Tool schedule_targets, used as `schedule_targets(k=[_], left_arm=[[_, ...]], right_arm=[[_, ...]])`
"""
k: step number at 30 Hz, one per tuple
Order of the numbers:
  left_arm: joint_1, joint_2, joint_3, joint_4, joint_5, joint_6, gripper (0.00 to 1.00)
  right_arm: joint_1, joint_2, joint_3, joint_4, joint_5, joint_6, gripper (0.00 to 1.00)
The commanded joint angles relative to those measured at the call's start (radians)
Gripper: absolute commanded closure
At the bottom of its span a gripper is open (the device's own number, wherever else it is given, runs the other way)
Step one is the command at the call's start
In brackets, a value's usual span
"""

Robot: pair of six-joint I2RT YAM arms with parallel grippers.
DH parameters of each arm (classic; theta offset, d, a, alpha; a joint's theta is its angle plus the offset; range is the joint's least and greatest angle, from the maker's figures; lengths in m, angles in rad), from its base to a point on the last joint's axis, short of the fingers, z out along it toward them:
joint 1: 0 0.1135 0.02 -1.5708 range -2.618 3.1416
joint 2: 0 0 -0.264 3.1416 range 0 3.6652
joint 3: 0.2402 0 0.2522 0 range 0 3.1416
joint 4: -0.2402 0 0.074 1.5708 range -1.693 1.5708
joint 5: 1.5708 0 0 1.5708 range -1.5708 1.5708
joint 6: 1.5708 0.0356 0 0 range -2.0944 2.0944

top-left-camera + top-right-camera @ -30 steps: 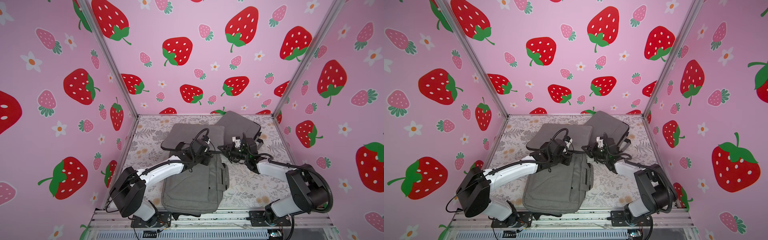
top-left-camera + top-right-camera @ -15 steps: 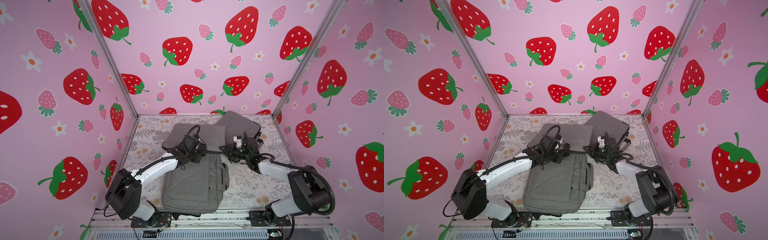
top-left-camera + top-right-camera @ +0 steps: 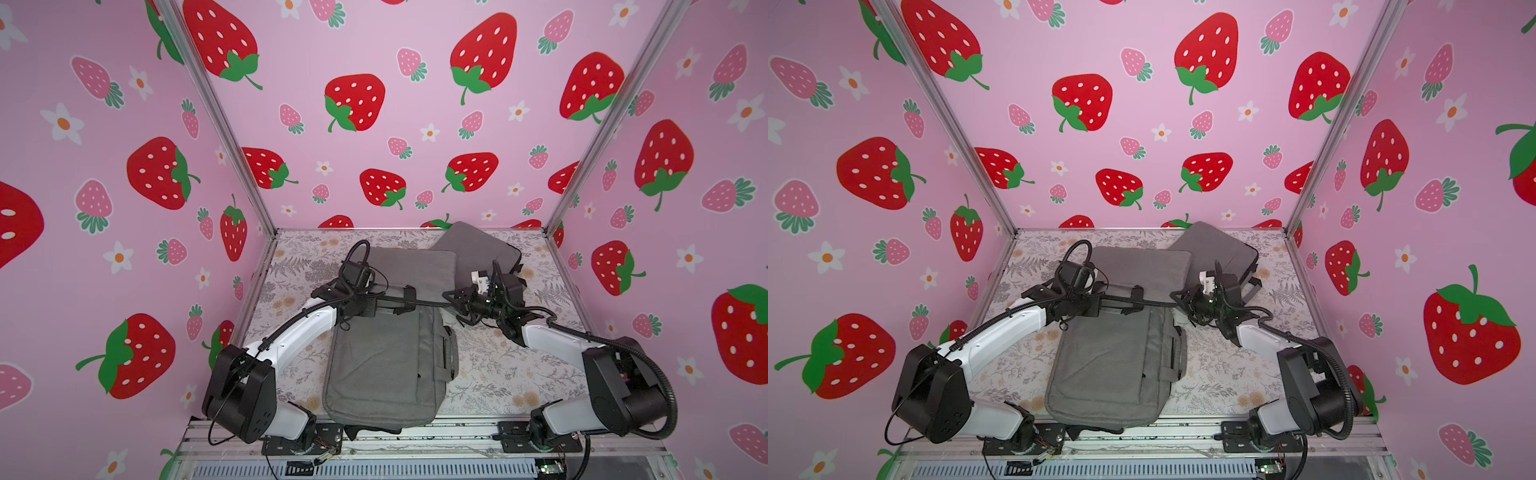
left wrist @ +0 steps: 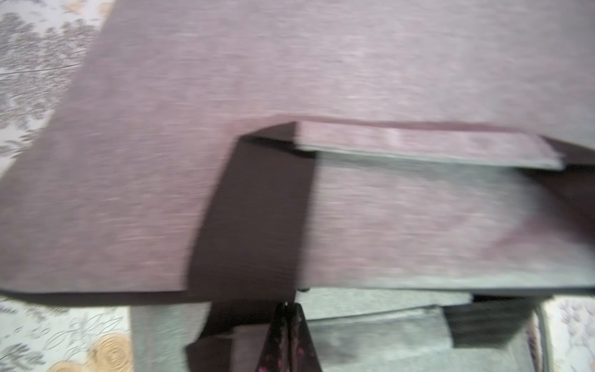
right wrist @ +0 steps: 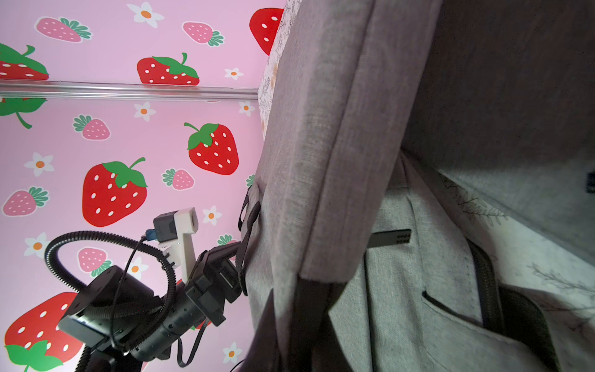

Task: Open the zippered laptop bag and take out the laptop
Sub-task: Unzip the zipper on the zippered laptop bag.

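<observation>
We note: laptop bag (image 3: 386, 365) flat mid tabletop (image 3: 498, 365), near end reaching front rail (image 3: 457, 428). Grey padded slab (image 3: 415, 266) propped over its far end. Laptop itself we cannot pick out.

Left gripper (image 4: 286, 309): jaws pressed together beside dark strap (image 4: 251, 209); hold on it unclear. Right gripper (image 3: 451, 306) close opposite; its jaws we cannot tell.

Risks we see:
- pull on strap drags whole bag toward rail, frees nothing
- slab slips, drops onto bag
- both grippers so near, may collide
- second grey bag (image 3: 473, 249) behind may snag right arm
</observation>
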Motion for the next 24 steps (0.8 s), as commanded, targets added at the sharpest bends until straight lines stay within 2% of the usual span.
schedule_targets(k=[1,15,24], left_arm=[[0.091,-0.021,0.033,-0.059,-0.13,0.017,1.0],[0.313,0.046,0.059,-0.047,-0.104,0.093,1.0],[0.367,0.174,0.14,-0.045,-0.084,0.139,1.0]], right_arm=[[-0.036,-0.048,-0.014,-0.022,-0.042,-0.041,1.0],[-0.056,-0.086,0.008,-0.112,-0.113,-0.138,1.0],[-0.06,-0.087,0.016,-0.156,-0.181,-0.199,1.0]])
